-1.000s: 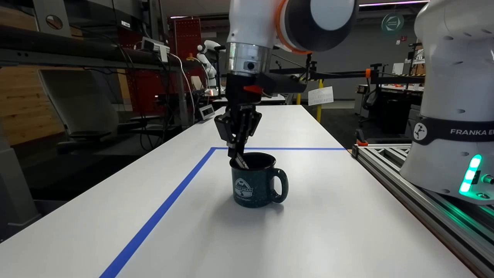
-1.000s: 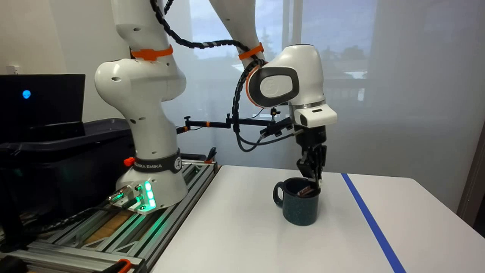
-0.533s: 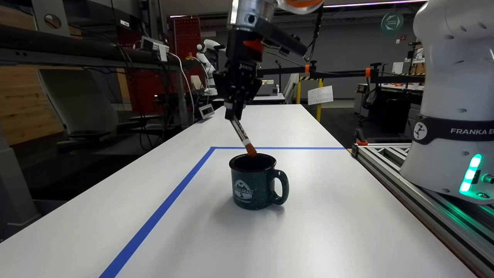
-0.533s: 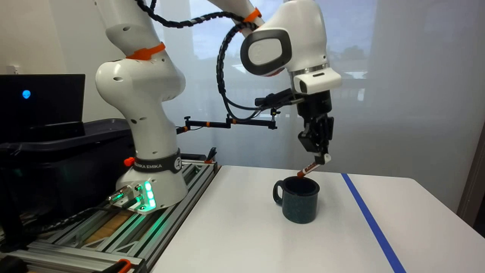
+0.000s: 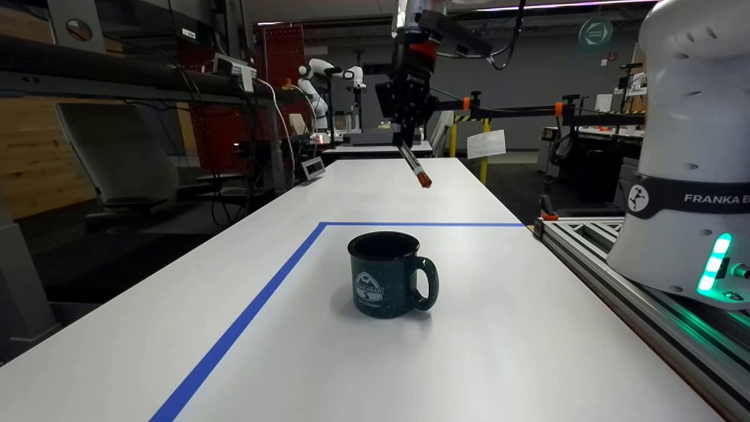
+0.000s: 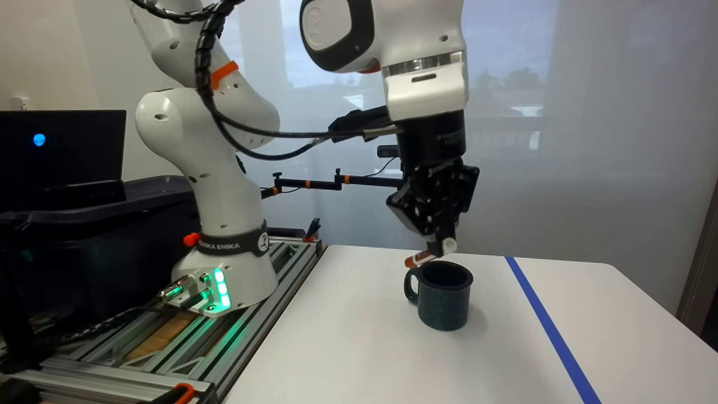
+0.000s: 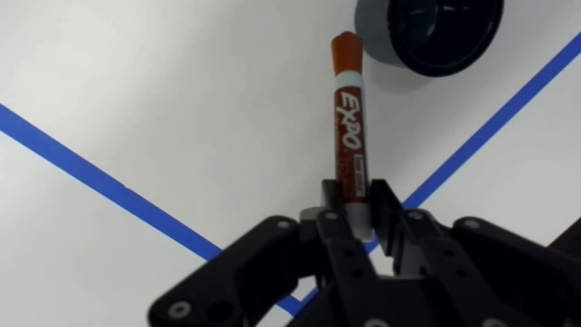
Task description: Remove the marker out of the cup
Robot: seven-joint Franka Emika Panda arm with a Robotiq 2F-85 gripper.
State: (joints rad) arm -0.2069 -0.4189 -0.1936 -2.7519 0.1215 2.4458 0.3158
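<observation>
The dark teal cup [image 5: 384,287] stands upright on the white table and shows in both exterior views [image 6: 443,303]. In the wrist view the cup [image 7: 374,36] is cut off by the top edge. My gripper [image 7: 354,193] is shut on the whitish end of the marker [image 7: 351,122]. The marker's orange-brown cap points away from the fingers. In the exterior views the gripper [image 5: 403,140] holds the marker [image 5: 415,164] in the air, tilted, outside the cup and higher than its rim. The marker's orange end [image 6: 418,258] also shows.
Blue tape lines [image 5: 252,316] run along and across the white table [image 5: 498,351]. The robot's base [image 6: 224,275] stands on a metal frame beside the table. A black bin [image 6: 95,241] with a laptop [image 6: 61,151] is behind the base.
One second ago the marker was inside the cup with the gripper at its rim. The gripper has lifted the marker out, then moved it sideways toward the robot's base. The cup stays put.
</observation>
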